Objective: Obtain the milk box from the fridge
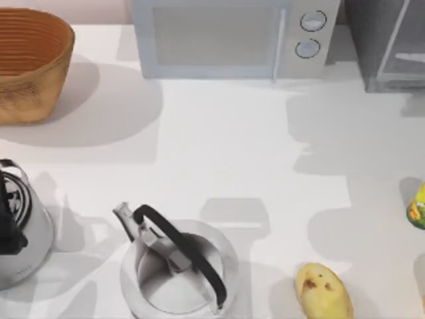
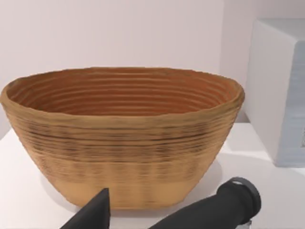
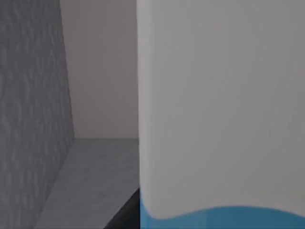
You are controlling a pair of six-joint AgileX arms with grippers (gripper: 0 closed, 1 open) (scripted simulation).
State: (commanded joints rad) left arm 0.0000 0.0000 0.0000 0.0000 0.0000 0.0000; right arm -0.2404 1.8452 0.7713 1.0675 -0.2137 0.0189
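The milk box (image 3: pixel 219 105) stands inside the fridge, very close in the right wrist view; I see a white side with a light blue wave low down. The fridge's grey inner wall (image 3: pixel 33 119) and floor lie beside it. A dark part of my right gripper (image 3: pixel 125 213) shows at the box's lower edge. From above, the dark grey fridge (image 1: pixel 385 46) sits at the table's back right corner with its pale panel angled. My left gripper (image 1: pixel 13 199) is parked at the table's left edge, open (image 2: pixel 162 212), facing the basket.
A woven basket (image 1: pixel 33 63) stands at the back left and a white microwave (image 1: pixel 232 36) at the back middle. A silver kettle (image 1: pixel 178 269) sits at the front middle, a potato (image 1: pixel 323 291) at the front right and a yellow-green bottle (image 1: pixel 417 205) at the right edge.
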